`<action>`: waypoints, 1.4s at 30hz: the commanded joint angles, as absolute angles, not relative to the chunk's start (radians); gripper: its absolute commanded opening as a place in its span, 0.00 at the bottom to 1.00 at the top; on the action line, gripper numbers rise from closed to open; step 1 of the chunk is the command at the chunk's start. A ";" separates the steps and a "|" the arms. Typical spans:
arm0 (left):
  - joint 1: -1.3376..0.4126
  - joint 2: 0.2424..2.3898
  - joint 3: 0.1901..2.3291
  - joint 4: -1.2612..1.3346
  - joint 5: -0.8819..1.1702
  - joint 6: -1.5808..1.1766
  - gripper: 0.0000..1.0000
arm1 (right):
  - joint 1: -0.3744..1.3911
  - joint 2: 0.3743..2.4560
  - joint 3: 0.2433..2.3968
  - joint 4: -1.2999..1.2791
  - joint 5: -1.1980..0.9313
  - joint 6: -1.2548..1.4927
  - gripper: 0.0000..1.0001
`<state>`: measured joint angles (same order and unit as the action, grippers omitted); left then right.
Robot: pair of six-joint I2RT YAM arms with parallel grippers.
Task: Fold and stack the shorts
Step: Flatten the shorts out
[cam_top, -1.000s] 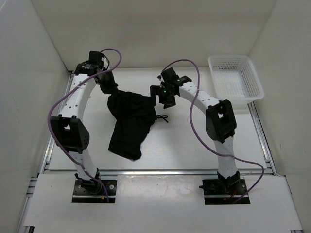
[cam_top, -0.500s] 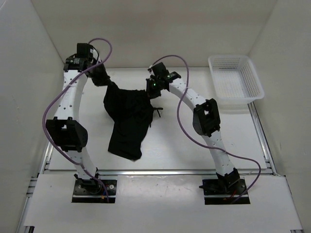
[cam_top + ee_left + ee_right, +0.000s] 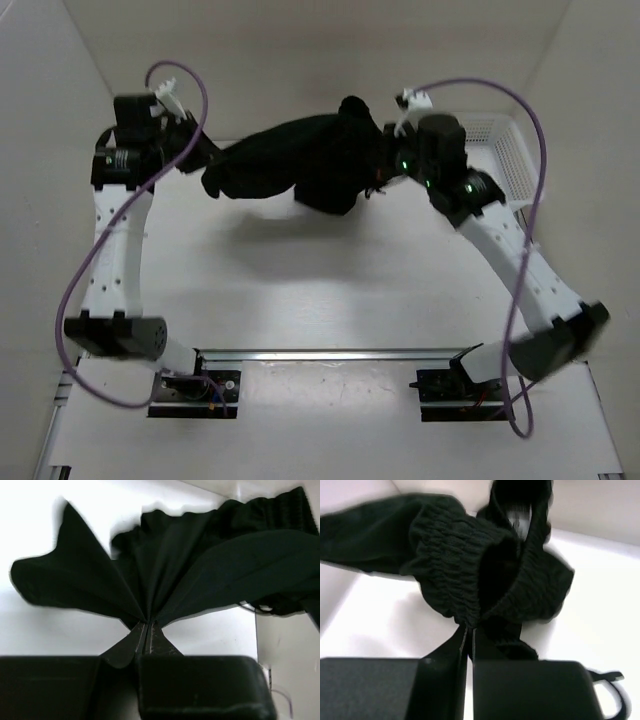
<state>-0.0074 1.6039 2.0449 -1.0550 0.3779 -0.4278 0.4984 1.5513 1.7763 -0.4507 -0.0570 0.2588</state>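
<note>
The black shorts (image 3: 300,160) hang in the air above the back of the table, stretched between both arms. My left gripper (image 3: 207,160) is shut on their left end; in the left wrist view the cloth (image 3: 165,575) fans out from my closed fingertips (image 3: 147,626). My right gripper (image 3: 385,165) is shut on the gathered waistband (image 3: 465,565) at the right end, pinched at my fingertips (image 3: 469,629). The cloth sags in a bunch near the right gripper.
A white mesh basket (image 3: 508,160) stands at the back right, partly hidden behind the right arm. White walls close in the table (image 3: 320,290) on the left, back and right. Purple cables loop above both arms.
Both arms have risen and spread apart, lifting the shorts off the table and stretching them out. The right gripper closed on the waistband during this time.
</note>
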 commanded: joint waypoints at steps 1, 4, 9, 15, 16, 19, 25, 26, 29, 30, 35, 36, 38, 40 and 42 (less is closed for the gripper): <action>-0.086 1.344 1.682 -0.959 0.483 -0.416 0.11 | 0.532 1.318 1.369 -0.279 0.150 0.202 0.00; -0.219 1.172 1.427 -0.890 0.483 -0.405 0.80 | 0.541 1.117 1.073 -0.322 0.327 0.276 0.34; -0.279 1.175 1.085 -0.868 0.444 -0.466 0.92 | 0.541 0.913 0.824 -0.521 0.507 0.449 1.00; -0.267 1.301 1.210 -0.903 0.293 -0.466 0.49 | 0.532 0.847 0.877 -0.630 0.471 0.618 0.45; -0.267 1.346 1.221 -0.914 0.247 -0.478 0.23 | 0.532 0.863 0.896 -0.650 0.444 0.639 0.14; -0.204 1.419 1.221 -0.937 0.216 -0.503 0.10 | 0.532 0.980 0.960 -0.776 0.304 0.761 0.00; -0.057 1.555 1.184 -0.910 0.207 -0.532 0.56 | 0.532 1.063 0.807 -0.646 -0.092 0.971 0.69; -0.045 1.569 1.184 -0.896 0.216 -0.541 0.73 | 0.532 1.063 0.780 -0.623 -0.122 1.004 0.87; -0.018 1.626 1.184 -0.865 0.227 -0.541 0.97 | 0.499 1.063 0.733 -0.598 -0.147 1.060 0.96; -0.009 1.659 1.184 -0.856 0.227 -0.541 0.97 | 0.486 1.074 0.733 -0.598 -0.147 1.060 0.96; 0.020 1.791 1.193 -0.805 0.238 -0.541 0.89 | 0.476 1.204 0.837 -0.595 -0.037 0.931 0.89; 0.020 1.811 1.207 -0.805 0.238 -0.529 0.85 | 0.476 1.228 0.859 -0.595 -0.006 0.911 0.85; 0.029 1.862 1.238 -0.805 0.238 -0.517 0.79 | 0.476 1.281 0.899 -0.595 0.029 0.864 0.82; 0.029 1.884 1.247 -0.805 0.229 -0.517 0.73 | 0.476 1.337 0.928 -0.580 0.029 0.827 0.80; 0.029 1.908 1.273 -0.805 0.229 -0.517 0.67 | 0.485 1.382 0.946 -0.580 0.029 0.816 0.78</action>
